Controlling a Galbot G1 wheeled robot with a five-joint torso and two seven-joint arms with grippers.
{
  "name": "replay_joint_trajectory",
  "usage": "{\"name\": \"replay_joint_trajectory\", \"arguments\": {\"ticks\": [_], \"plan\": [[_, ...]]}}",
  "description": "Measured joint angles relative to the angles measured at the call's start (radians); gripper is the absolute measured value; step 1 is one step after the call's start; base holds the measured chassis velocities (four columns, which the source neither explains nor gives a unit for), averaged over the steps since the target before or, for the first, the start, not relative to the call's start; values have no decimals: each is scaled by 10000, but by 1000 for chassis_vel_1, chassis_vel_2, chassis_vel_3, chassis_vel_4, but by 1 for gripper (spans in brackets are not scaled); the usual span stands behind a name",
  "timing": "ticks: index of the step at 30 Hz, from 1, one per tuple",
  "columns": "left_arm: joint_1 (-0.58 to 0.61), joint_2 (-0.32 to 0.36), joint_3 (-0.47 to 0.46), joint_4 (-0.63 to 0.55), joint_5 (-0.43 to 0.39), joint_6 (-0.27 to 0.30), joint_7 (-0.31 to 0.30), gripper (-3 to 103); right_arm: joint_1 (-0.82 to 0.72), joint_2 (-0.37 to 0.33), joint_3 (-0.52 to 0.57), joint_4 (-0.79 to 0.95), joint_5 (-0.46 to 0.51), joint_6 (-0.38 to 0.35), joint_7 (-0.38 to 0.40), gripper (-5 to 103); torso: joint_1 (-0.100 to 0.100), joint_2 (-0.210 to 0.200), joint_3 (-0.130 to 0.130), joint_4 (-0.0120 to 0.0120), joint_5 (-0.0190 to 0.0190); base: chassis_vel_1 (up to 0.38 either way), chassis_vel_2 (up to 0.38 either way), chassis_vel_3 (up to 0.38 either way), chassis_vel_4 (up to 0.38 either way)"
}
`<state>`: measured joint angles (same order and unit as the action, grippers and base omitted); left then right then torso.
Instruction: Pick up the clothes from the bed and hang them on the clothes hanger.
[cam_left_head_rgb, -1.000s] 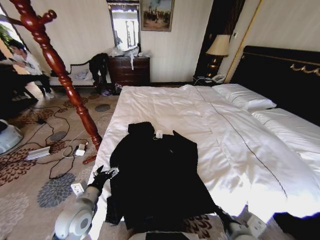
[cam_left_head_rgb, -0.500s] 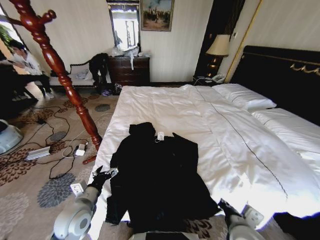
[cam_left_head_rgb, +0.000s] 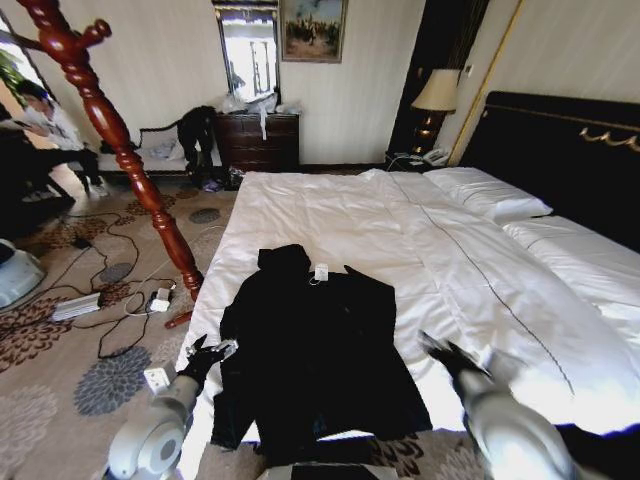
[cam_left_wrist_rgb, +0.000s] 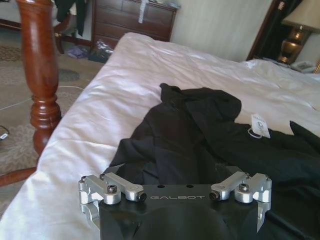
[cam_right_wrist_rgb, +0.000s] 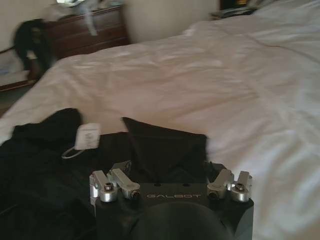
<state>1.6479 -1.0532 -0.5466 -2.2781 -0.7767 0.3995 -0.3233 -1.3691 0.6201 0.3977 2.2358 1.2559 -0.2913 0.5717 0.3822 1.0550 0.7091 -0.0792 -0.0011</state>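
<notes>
The clothes (cam_left_head_rgb: 310, 350), one large black garment, lie spread flat on the near left part of the bed (cam_left_head_rgb: 330, 205), with a white label (cam_left_head_rgb: 320, 271) at the collar. The clothes hanger (cam_left_head_rgb: 128, 160), a red-brown turned-wood stand, rises from the carpet left of the bed. My left gripper (cam_left_head_rgb: 205, 355) hovers open at the garment's left edge, by the sleeve (cam_left_wrist_rgb: 165, 150). Open as well, my right gripper (cam_left_head_rgb: 445, 355) is raised over the duvet just right of the garment, with the collar (cam_right_wrist_rgb: 165, 140) and label (cam_right_wrist_rgb: 87, 136) lying in front of it.
Cables, power strips and a white box (cam_left_head_rgb: 155, 378) litter the patterned carpet left of the bed. A dark dresser (cam_left_head_rgb: 258, 140) and a bench stand at the far wall. The black headboard (cam_left_head_rgb: 560, 150), pillows and a lamp (cam_left_head_rgb: 435, 95) are at the right.
My right arm has risen from the bottom edge and moved forward over the bed beside the garment. The left arm and the garment have stayed put.
</notes>
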Motion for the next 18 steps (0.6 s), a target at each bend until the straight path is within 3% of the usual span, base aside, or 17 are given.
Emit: {"name": "replay_joint_trajectory", "arguments": {"ticks": [1,2,4,6,8,10,13,17,18], "plan": [[63,3,-25,-1,-2,3,-1,100,838,-29,-731,-448,-11,-94,-538,85,0,-2,0,2,15,0,0,0,0],[168,-20,-121,-29,-2,10,-23,100,2641,150,-2321,-1224,0,-358,-1225,90,-2,0,-1,18,20,0,0,0,0],[232,-86,-191,-64,-2,10,-26,100,4857,813,-4305,-2095,-100,-789,-1736,99,-3,-1,0,19,12,0,0,0,0],[236,-98,-207,-74,0,11,-29,100,5247,961,-4636,-2265,-168,-840,-1798,99,-2,0,0,15,10,0,0,0,0],[234,-149,-227,-112,17,16,-27,100,7281,1927,-6428,-3479,-863,-959,-1959,100,-2,0,0,20,5,0,0,0,0],[224,-159,-235,-114,21,19,-28,100,7708,2216,-6864,-3900,-1178,-960,-1996,100,-2,-1,0,20,11,0,0,0,0],[127,-174,-323,-117,2,25,-32,100,8746,3297,-7978,-5616,-2281,-852,-2291,100,-1,0,0,7,4,0,0,0,0],[31,-176,-430,-106,-84,34,-42,100,9196,4222,-8390,-6565,-2553,-790,-2370,100,-2,0,0,7,8,0,0,0,0],[-45,-187,-556,-85,-182,54,-52,100,9492,5207,-8669,-7149,-2716,-807,-2368,100,-1,-1,-1,10,9,0,0,0,0]]}}
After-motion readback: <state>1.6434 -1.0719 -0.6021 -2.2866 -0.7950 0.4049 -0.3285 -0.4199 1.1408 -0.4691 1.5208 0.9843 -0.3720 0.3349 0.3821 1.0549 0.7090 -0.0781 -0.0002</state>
